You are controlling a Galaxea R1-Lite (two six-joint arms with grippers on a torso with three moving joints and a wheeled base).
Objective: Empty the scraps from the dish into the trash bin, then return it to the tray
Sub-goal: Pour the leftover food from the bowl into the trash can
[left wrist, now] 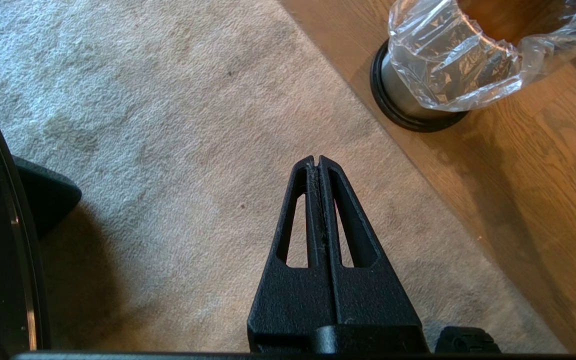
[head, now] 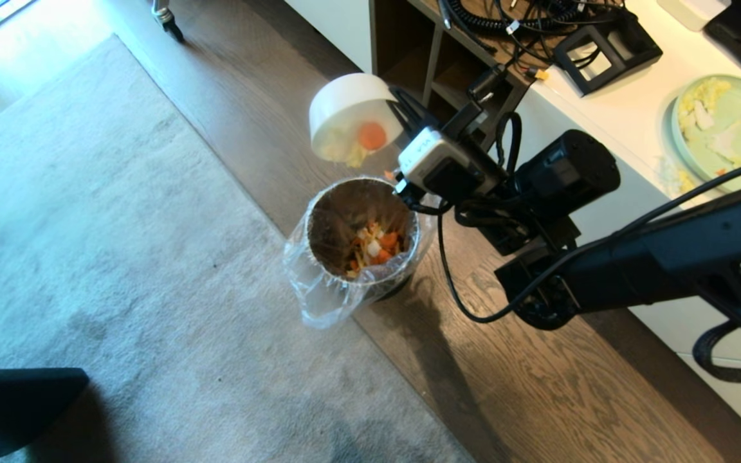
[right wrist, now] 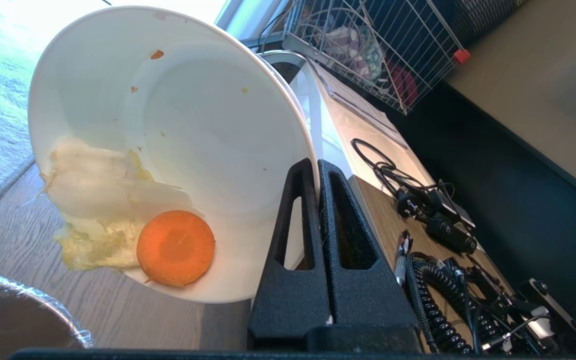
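My right gripper [right wrist: 318, 165] is clamped tight on the rim of the bowl [head: 351, 109], which I hold tipped on its side in the air above the trash bin [head: 363, 244], mouth facing down toward it. A round carrot slice [right wrist: 175, 247] and a wad of pale cabbage [right wrist: 103, 200] cling to the low edge of the bowl, half over the lip. More scraps [head: 374, 247] already lie in the bin.

My worry is aim. The bowl looks to hang toward the far edge of the bin, not over its middle, so the sticky pieces could slide off and land on the wood floor [head: 538, 386] or catch on the plastic liner [head: 319, 289]. They may also just stay stuck, and a hard shake could loosen my thin hold on the glossy rim.

My left gripper [left wrist: 317, 161] hangs idle over the carpet [left wrist: 168, 125], fingers pressed together on nothing. The tray is on the white counter. I can see writing on the white housing at my right wrist.
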